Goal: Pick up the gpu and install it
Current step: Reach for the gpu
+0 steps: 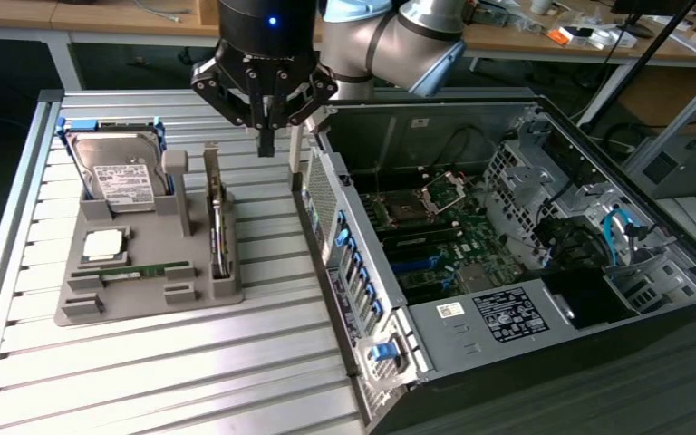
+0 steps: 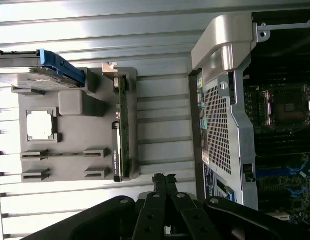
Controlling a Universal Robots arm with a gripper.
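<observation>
Fingers [image 1: 265, 136] pinched shut and empty hover between the gpu [image 1: 215, 227] and computer case [image 1: 319, 195].

No text can be read. Print is seen on the white label [image 1: 124, 184] of the hard drive [image 1: 109, 148] at a corner of the grey tray [image 1: 142, 299], on a black-and-white label [image 1: 511, 313] inside the computer case [image 1: 351, 237], and along the gpu [image 2: 123, 125], but none can be made out.
</observation>
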